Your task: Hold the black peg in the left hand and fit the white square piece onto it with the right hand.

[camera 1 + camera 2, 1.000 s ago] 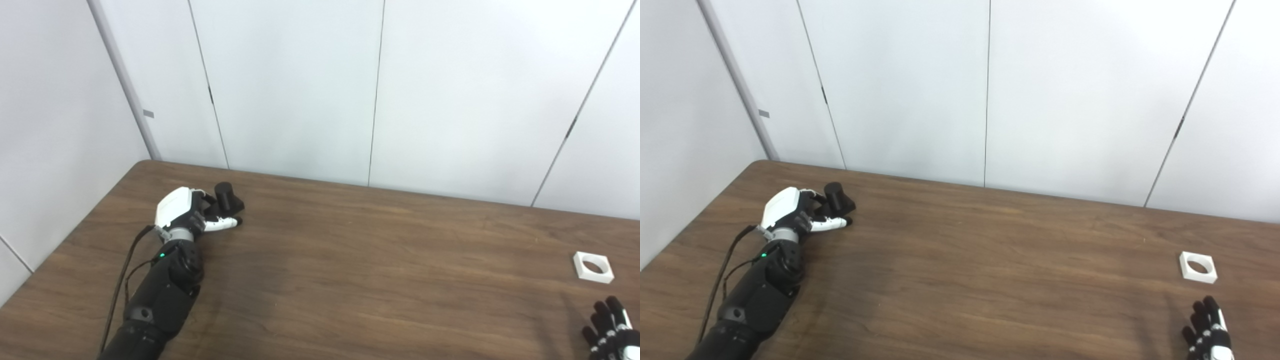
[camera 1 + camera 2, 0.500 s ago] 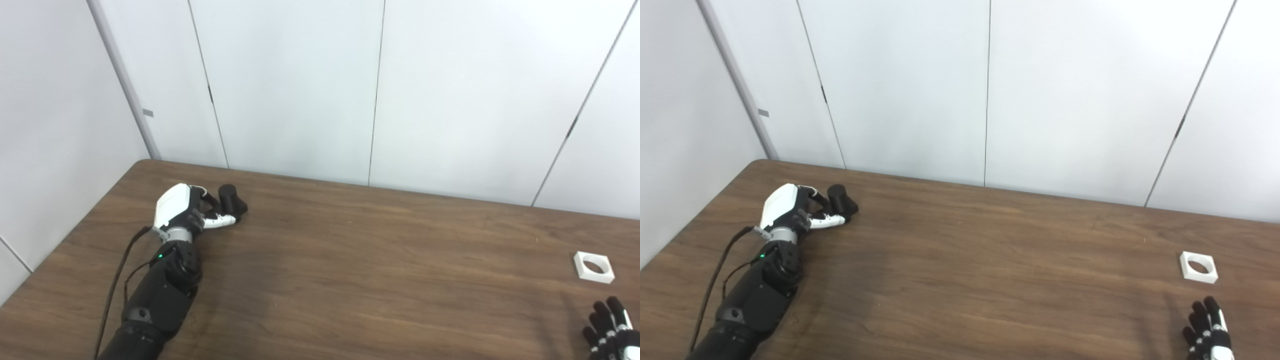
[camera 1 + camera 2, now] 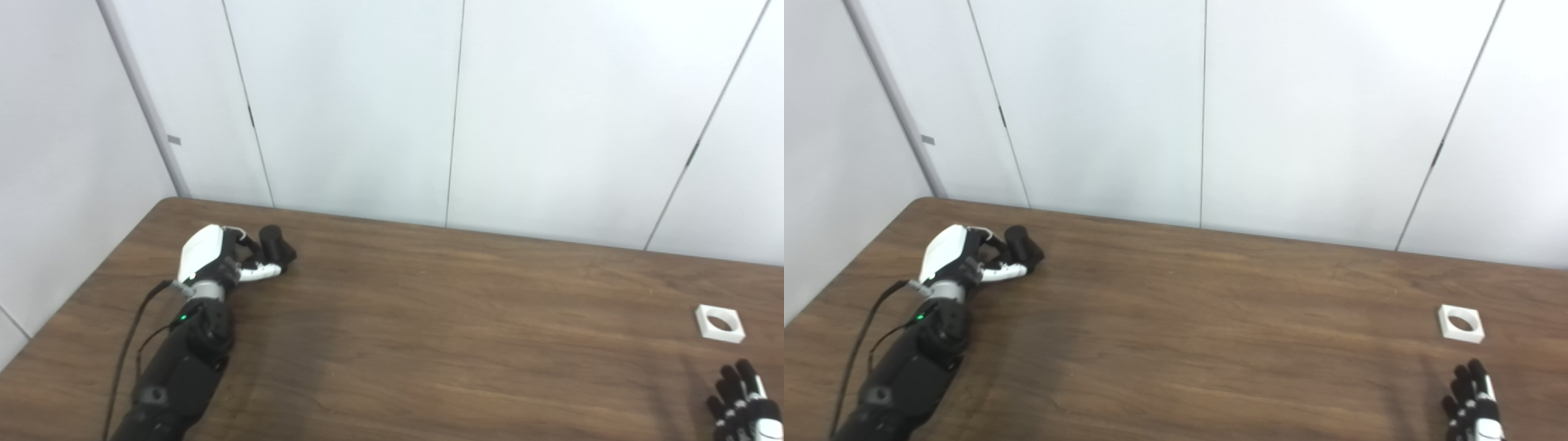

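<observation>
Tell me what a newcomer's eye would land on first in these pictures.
First, the left hand at the far left of the wooden table, its fingers curled around the black peg. Next, the white square piece with its round hole, lying alone near the right edge. Just in front of it, the right hand rests open, touching nothing.

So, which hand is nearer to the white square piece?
Right. The right hand waits open just in front of the white square piece, not touching it; the left hand is far across the table, at the black peg.
</observation>
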Controlling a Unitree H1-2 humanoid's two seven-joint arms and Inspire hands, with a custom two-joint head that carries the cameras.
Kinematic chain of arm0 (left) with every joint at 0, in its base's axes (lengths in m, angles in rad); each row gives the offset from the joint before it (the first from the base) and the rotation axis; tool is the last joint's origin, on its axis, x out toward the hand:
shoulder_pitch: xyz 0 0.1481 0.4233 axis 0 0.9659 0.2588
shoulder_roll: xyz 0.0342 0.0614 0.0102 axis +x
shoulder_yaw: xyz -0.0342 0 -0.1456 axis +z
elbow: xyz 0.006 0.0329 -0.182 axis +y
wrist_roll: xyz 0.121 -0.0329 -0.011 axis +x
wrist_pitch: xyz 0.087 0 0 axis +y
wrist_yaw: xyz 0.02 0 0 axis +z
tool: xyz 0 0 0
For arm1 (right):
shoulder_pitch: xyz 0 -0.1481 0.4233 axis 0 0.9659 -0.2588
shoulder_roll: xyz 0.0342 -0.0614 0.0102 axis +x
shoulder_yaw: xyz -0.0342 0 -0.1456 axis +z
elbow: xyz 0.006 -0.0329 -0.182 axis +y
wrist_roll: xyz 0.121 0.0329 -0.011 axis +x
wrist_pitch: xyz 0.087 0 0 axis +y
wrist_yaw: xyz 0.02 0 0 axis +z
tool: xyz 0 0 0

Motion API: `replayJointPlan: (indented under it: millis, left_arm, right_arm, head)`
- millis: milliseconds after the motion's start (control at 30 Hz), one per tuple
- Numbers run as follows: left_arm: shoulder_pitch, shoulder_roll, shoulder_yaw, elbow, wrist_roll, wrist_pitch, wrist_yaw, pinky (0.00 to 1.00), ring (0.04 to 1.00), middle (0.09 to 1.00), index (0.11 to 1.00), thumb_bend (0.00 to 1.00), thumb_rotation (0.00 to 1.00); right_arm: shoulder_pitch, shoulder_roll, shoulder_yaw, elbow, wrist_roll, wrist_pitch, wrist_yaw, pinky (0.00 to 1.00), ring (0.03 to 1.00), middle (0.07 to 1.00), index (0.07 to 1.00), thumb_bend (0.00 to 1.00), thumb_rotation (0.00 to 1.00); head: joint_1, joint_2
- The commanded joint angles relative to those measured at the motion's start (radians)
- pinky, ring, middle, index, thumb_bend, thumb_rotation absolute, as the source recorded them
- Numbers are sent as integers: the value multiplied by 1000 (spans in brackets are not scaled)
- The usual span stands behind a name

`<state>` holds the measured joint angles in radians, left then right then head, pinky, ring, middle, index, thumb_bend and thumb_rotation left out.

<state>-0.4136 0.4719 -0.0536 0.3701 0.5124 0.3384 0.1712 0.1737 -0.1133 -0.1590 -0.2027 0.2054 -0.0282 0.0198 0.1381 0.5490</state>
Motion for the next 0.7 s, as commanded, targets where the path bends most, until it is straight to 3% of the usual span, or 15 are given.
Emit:
replayJointPlan:
  millis: [0, 200, 367, 500, 667]
  left_arm:
    - [-13, 33, -1, -72, 15, -25, -4, 791, 831, 756, 485, 523, 50]
    - [35, 23, -14, -204, 17, -28, -47, 803, 852, 769, 485, 522, 50]
    - [80, 3, -28, -338, 22, 7, -113, 789, 867, 782, 486, 522, 52]
    - [114, -22, -58, -442, 50, 37, -159, 839, 873, 789, 486, 522, 54]
    - [151, -45, -122, -515, 114, -12, -174, 901, 863, 781, 485, 522, 51]
  right_arm:
    - [1, 3, 1, 16, 7, -40, 16, 1000, 997, 982, 995, 329, 1000]
    - [-8, 0, -3, 33, 9, -52, 22, 1000, 989, 975, 985, 364, 994]
    - [-16, -6, -2, 46, 7, -65, 32, 1000, 985, 969, 981, 417, 938]
    - [-20, -7, 1, 43, -2, -57, 29, 1000, 983, 965, 974, 441, 938]
    - [-27, -4, 3, 50, -23, -52, 22, 991, 971, 952, 963, 481, 953]
  head:
    - [0, 0]
    - [-15, 24]
    - [-23, 40]
    - [-42, 59]
    - [-64, 83]
